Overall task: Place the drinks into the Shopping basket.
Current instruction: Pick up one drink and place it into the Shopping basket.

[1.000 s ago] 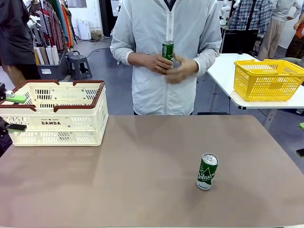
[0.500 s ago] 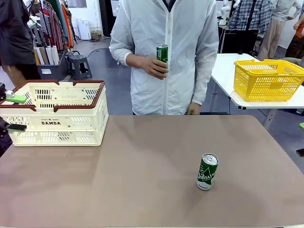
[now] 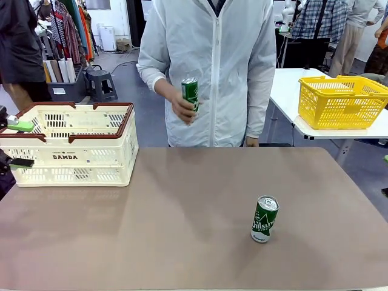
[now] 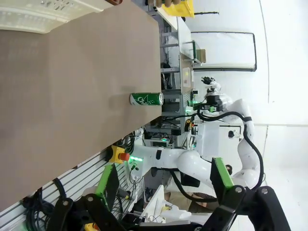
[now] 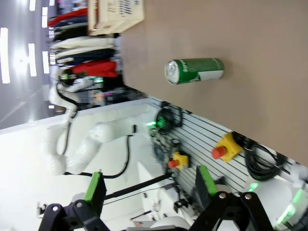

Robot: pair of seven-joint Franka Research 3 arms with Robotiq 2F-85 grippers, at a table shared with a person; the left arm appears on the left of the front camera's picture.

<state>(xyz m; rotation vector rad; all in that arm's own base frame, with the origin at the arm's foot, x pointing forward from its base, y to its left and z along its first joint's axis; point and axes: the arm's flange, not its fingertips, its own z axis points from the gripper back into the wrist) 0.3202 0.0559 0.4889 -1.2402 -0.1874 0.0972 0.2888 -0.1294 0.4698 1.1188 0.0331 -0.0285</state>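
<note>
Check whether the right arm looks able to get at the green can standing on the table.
Probably yes. The green can stands alone on the table, right of middle, nothing around it; the right gripper is open and empty. The person's hand holds a second green can beyond the far edge, well clear.

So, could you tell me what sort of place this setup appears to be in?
Probably a robotics lab staged as a shop: a white robot arm with a red stop button near its base, a yellow mesh basket on the next table, and hanging clothes in the background.
</note>
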